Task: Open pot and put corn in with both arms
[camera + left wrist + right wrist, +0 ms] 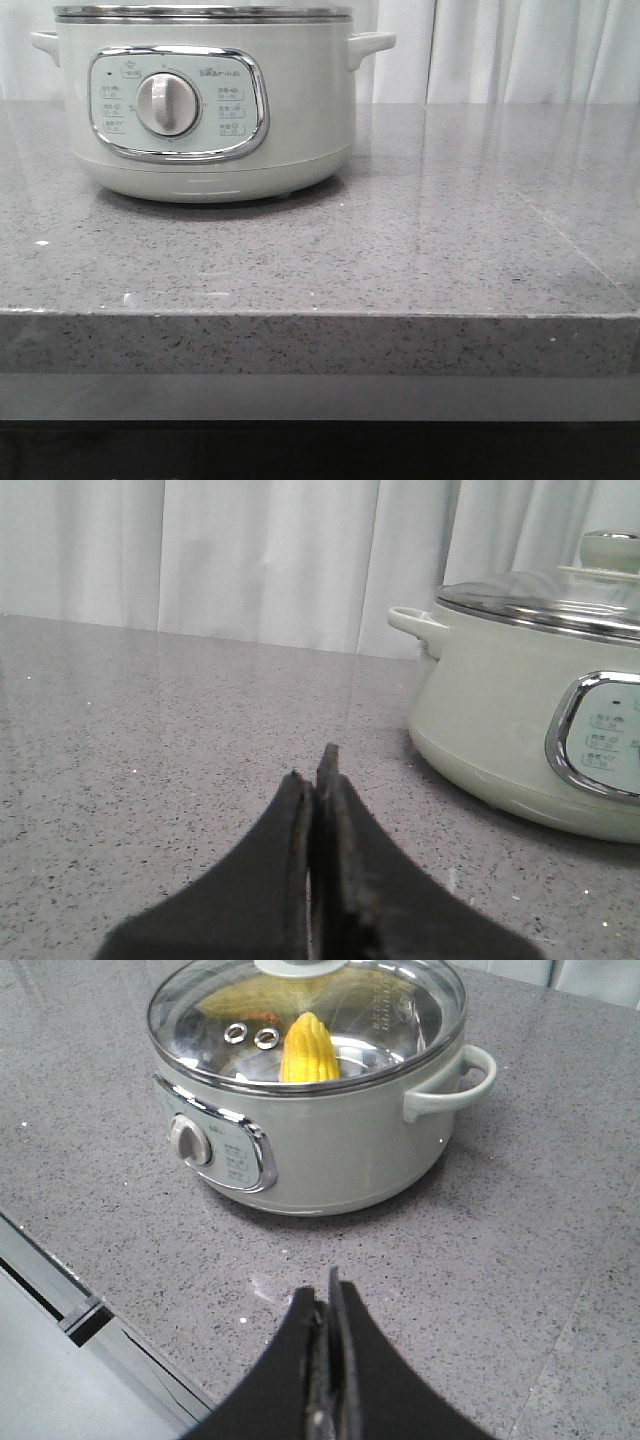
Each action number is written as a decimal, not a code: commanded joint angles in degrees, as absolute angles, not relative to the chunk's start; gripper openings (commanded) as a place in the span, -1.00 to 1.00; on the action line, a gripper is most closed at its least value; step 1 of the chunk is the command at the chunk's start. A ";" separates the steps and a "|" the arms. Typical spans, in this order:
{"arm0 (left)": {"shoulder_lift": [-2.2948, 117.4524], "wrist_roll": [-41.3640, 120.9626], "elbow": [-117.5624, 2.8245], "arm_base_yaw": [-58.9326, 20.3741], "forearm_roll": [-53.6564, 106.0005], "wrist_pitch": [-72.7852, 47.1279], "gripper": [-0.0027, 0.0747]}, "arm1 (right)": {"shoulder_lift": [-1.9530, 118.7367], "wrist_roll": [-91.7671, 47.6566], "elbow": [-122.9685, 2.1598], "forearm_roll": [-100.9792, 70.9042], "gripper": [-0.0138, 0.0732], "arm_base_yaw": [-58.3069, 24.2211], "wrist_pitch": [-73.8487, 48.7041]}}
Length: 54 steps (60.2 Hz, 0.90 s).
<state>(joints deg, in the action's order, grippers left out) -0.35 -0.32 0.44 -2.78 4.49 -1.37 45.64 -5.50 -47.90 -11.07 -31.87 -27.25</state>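
The counter [450, 230] is grey speckled stone with a thick front edge, and it fills most of the front view. White curtains [500, 50] hang behind it.

The pot [205, 100] stands on the counter, at the far left part of it in the front view, with its chrome-framed panel and round dial [167, 104] turned toward the camera. A small handle sticks out on each side under the steel rim. In the right wrist view the pot [320, 1130] is seen from above, and a glass lid [310, 1020] with a steel ring is sitting on it, so the pot is closed. The lid has a pale knob [610, 550] on top, which the left wrist view shows from the side.

The corn [308, 1050] is inside the pot, under the glass lid. It is bright yellow and its tapered end points up toward the lid.

The left gripper [318, 770] has its two black fingers pressed together with nothing between them. It is over bare counter, apart from the pot [500, 740].

The right gripper [325, 1295] is also closed tight and holds nothing. It is over the counter, in front of the pot and not touching it.
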 commanded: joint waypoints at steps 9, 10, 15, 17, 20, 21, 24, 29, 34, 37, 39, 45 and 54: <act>-1.22 -0.42 1.11 -2.66 4.96 3.47 -0.98 | 43.22 -5.98 -46.94 -9.21 -0.84 -29.92 -20.94; -1.22 -0.42 1.11 -2.66 4.96 3.47 -0.98 | 42.42 -5.98 -46.15 -9.20 -0.84 -28.80 -19.79; -1.22 -0.42 1.11 -2.66 4.96 3.47 -0.98 | 38.68 -5.98 -41.64 -9.25 -0.84 -24.08 -15.83; -1.22 -0.42 1.11 -2.66 4.96 3.47 -0.98 | 36.62 -5.98 -39.25 -9.25 -0.84 -21.79 -13.85; -1.22 -0.42 1.11 -2.66 4.96 3.47 -0.98 | 33.28 -5.98 -35.53 -9.19 -0.84 -18.60 -11.39; -1.22 -0.42 1.11 -2.66 4.96 3.47 -0.98 | 31.77 -5.98 -34.37 -9.19 -0.84 -17.68 -10.66; -1.22 -0.42 1.11 -2.66 4.96 3.47 -0.98 | 28.03 -5.98 -29.52 -9.19 -0.84 -14.33 -7.50; -1.22 -0.42 1.11 -2.66 4.96 3.47 -0.98 | 21.08 -5.98 -22.11 -9.19 -0.84 -10.08 -2.34; -1.22 -0.42 1.11 -2.66 4.96 3.47 -0.98 | 15.42 -5.98 -15.65 -9.19 -0.84 -7.30 1.19; -1.22 -0.42 1.11 -2.66 4.96 3.47 -0.98 | 12.20 -5.92 -11.96 -9.19 -0.84 -6.24 2.40; -1.22 -0.42 1.11 -2.66 4.96 3.47 -0.98 | 10.15 -5.92 -9.56 -9.19 -0.84 -5.75 2.99; -1.22 -0.42 1.11 -2.66 4.96 3.47 -0.98 | 5.21 -5.92 -3.54 -9.19 -0.84 -5.43 3.81; -1.22 -0.42 1.11 -2.66 4.96 3.47 -0.98 | -0.41 -5.92 0.91 -9.19 -0.84 -5.43 0.69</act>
<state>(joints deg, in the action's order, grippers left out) -0.35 -0.32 0.44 -2.66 4.52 -1.37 1.34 -5.50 0.96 -9.68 -5.78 -2.29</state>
